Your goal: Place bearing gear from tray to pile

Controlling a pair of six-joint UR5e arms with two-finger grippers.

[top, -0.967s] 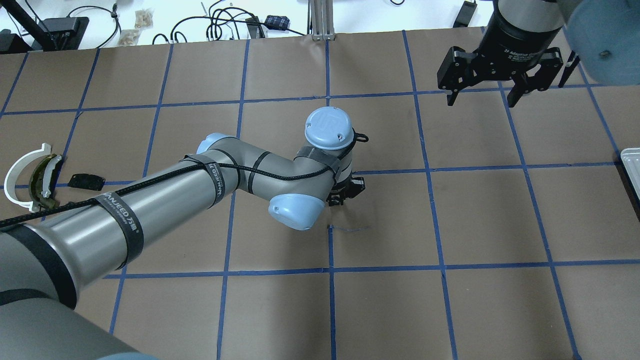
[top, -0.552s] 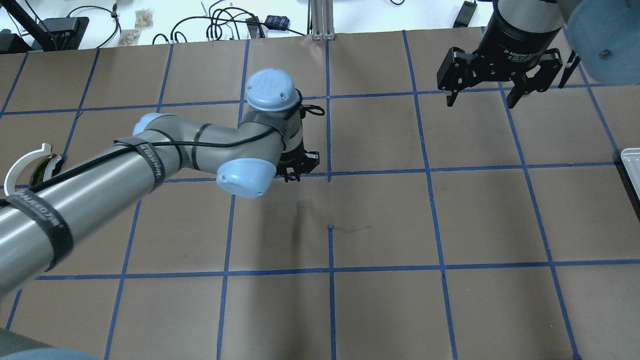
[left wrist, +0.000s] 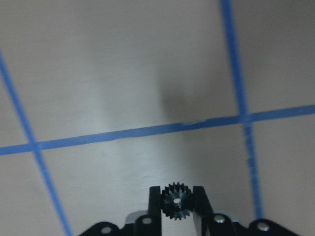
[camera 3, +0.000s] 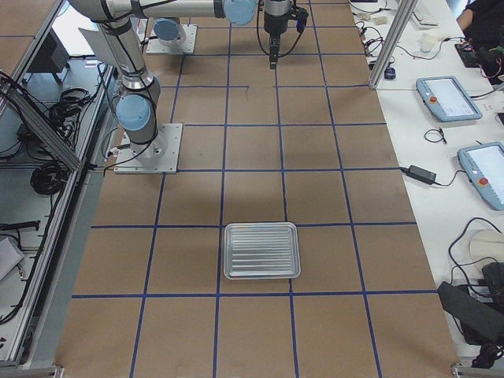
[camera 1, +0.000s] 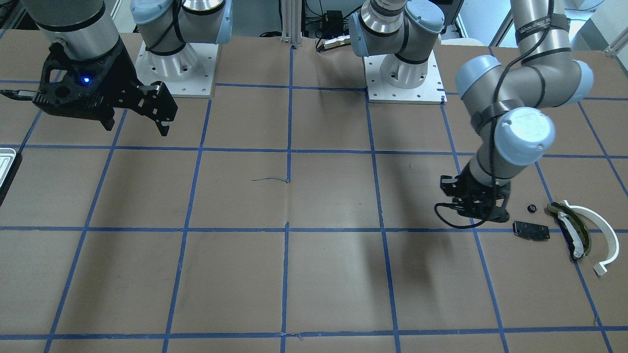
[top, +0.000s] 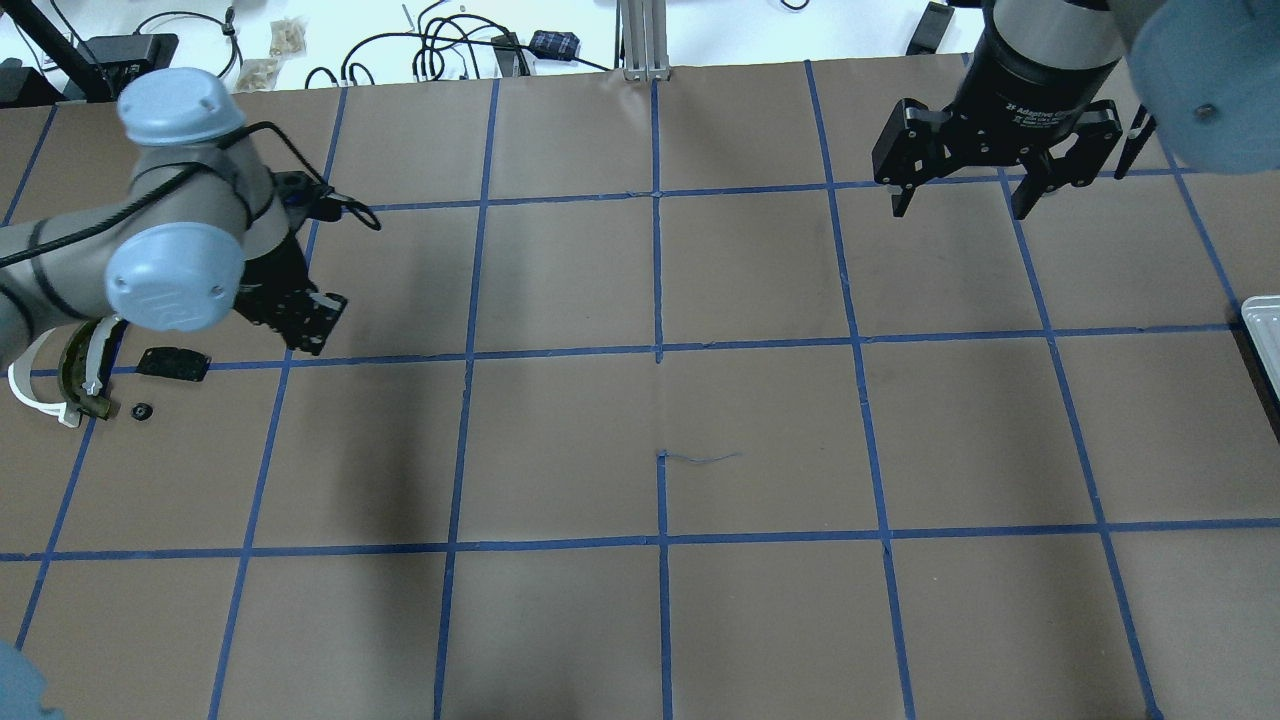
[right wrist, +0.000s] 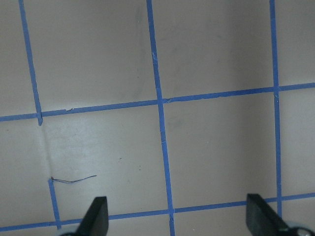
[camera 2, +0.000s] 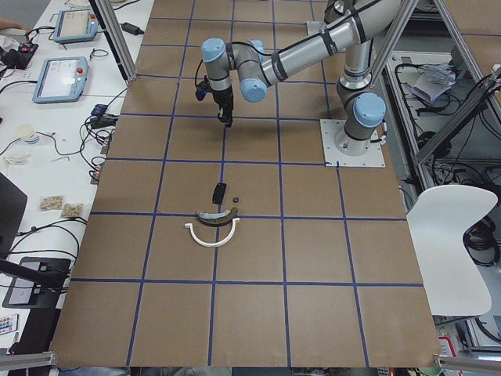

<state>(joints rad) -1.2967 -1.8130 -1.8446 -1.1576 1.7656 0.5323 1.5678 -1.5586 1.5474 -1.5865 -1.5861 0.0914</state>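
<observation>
My left gripper (top: 305,325) is shut on a small black toothed bearing gear (left wrist: 177,200), held between its fingertips above the brown paper. It hangs a short way to the right of the pile in the overhead view. The pile holds a white arc (top: 28,388), an olive-green and white curved piece (top: 75,368) and a flat black plate (top: 172,363). In the front-facing view the left gripper (camera 1: 473,206) is just left of the plate (camera 1: 531,230). My right gripper (top: 965,195) is open and empty, high at the far right. The pale tray (camera 3: 261,250) lies at the right end.
A small black round part (top: 142,411) lies on the paper beside the pile. Blue tape lines grid the brown table. Cables and boxes lie past the far edge (top: 450,45). Only the tray's corner (top: 1262,330) shows in the overhead view.
My left arm has swung left from the table's middle to just beside the pile, its gripper still shut. The right arm has not moved.
</observation>
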